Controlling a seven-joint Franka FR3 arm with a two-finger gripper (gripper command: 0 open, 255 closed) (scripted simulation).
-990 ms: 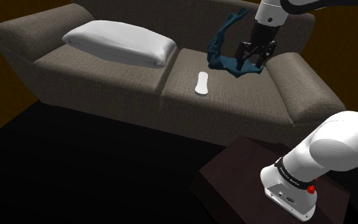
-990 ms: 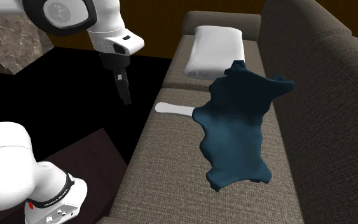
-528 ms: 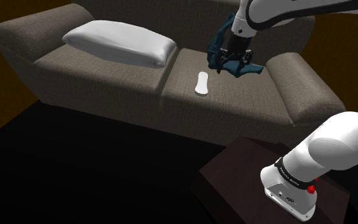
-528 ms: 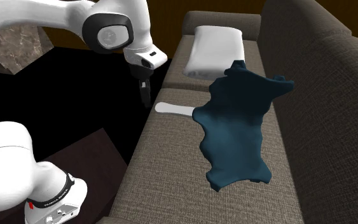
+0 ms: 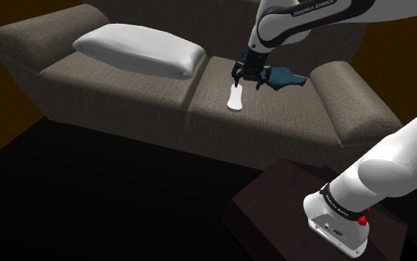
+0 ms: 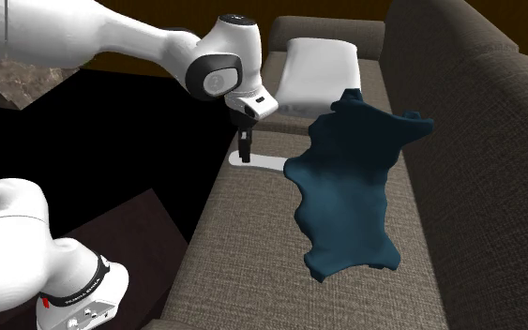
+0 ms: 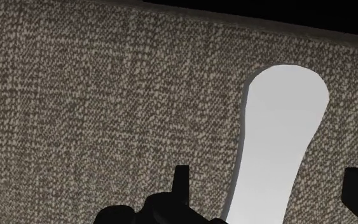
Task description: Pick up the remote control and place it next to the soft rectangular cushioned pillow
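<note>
Black two-finger pincer (image 7: 271, 188) spread open, one finger on either side of the flat white elongated remote control (image 7: 285, 127), touching neither edge. Low over the remote at upper centre of the shoulder view, on the brown woven sofa seat (image 5: 273, 122). Just right of it, a crumpled dark-blue cloth (image 5: 284, 78). Farther off, upper left, the soft white rectangular pillow (image 5: 141, 48), well apart. Likely trouble: closing too high on so thin a body and skidding off, pressing it into the soft cushion, or snagging the cloth's edge on the lift.
</note>
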